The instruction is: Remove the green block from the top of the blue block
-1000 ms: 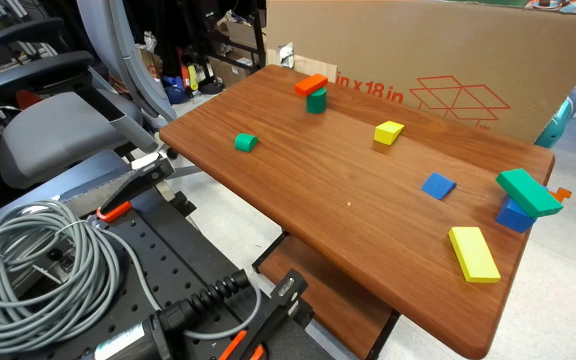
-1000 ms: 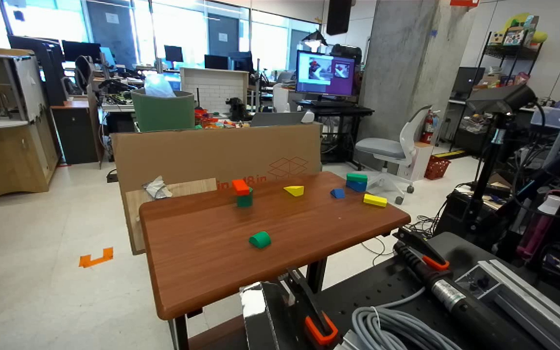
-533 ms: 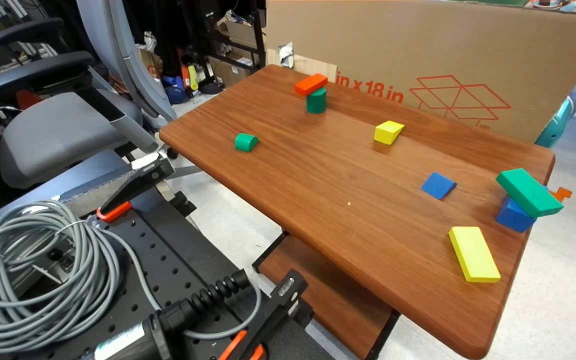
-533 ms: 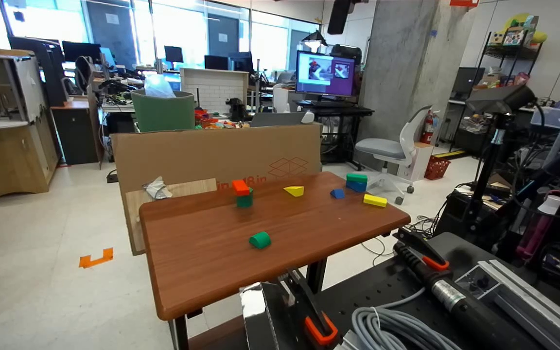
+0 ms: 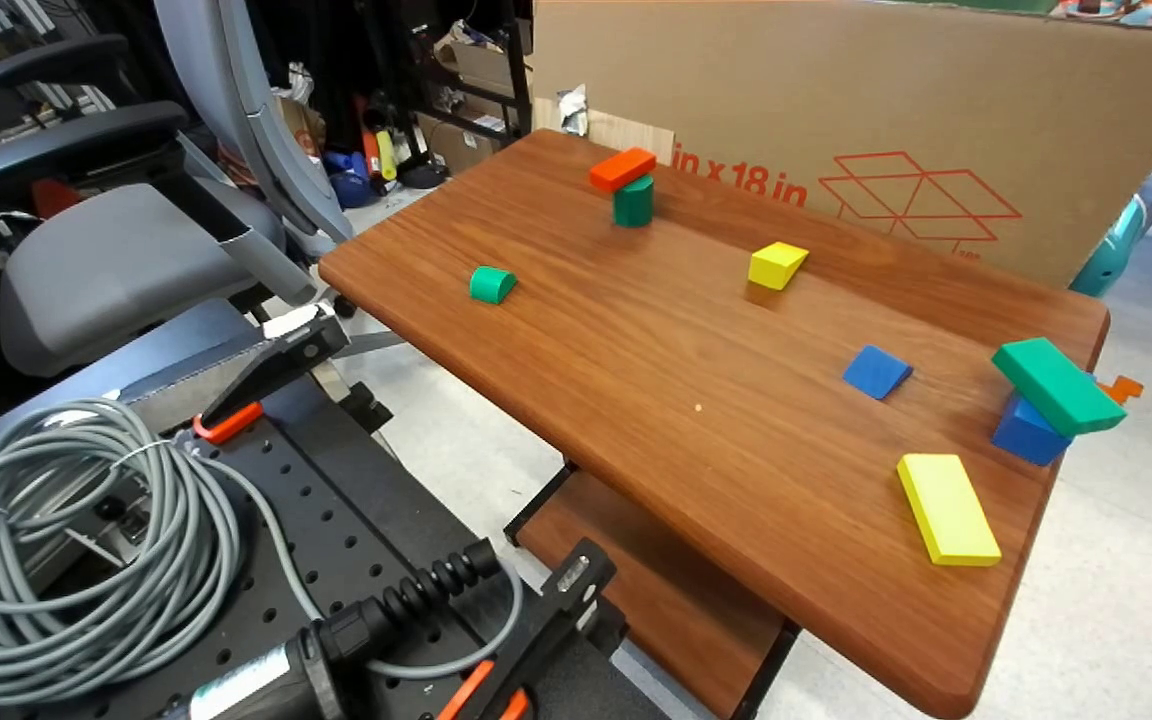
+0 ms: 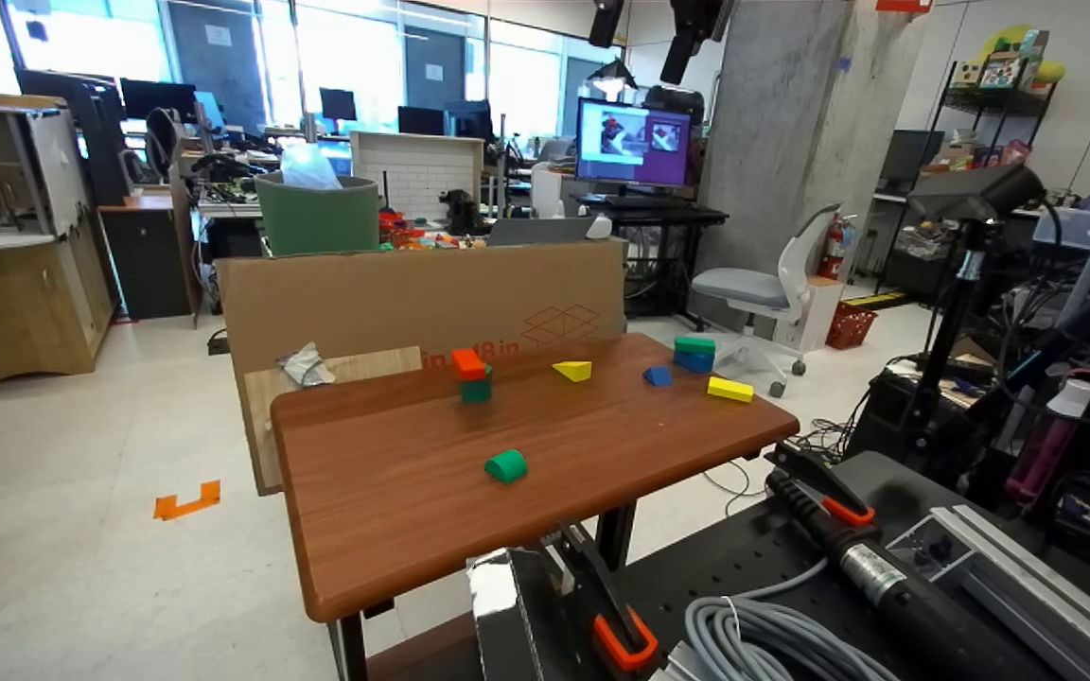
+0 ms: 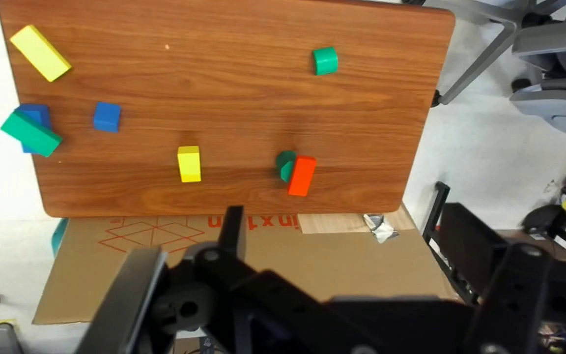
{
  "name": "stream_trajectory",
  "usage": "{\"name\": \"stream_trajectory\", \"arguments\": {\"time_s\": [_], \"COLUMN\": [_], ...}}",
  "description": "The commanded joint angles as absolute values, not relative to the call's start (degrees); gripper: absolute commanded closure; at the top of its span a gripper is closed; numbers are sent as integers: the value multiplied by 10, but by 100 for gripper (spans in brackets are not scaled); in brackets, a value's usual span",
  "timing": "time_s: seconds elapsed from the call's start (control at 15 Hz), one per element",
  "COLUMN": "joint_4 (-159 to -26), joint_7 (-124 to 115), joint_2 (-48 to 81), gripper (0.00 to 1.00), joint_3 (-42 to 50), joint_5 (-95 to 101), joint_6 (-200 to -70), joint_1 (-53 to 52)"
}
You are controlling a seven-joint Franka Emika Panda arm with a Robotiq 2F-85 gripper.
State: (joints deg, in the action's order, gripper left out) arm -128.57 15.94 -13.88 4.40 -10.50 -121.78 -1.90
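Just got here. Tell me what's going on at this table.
A robot's gripper is meant to take the green block off the blue block, but it isn't handling anything right now: it's open, empty and up clear of the blocks. The green block lies across the blue one by the edge of the table, so the removal is not yet done.

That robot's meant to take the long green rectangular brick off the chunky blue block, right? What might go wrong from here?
1. The long green rectangular brick seems to reach past the edge of the brown wood-grain table, so a nudge might knock it off.
2. The chunky blue block beneath it sits close to that edge and could be dragged over too.
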Motion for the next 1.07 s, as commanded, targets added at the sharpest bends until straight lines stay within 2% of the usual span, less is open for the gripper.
{"name": "stream_trajectory", "arguments": {"time_s": [0.0,0.53,1.0], "joint_4": [-1209,-1108,-1077], "joint_7": [223,445,557], "joint_2": [-58,71,164], "gripper": [0,0,0], "joint_3": [65,77,73], "joint_5": [-92,-84,-9], "joint_6": [-1216,-1212,-1290], "joint_1": [0,57,102]}}
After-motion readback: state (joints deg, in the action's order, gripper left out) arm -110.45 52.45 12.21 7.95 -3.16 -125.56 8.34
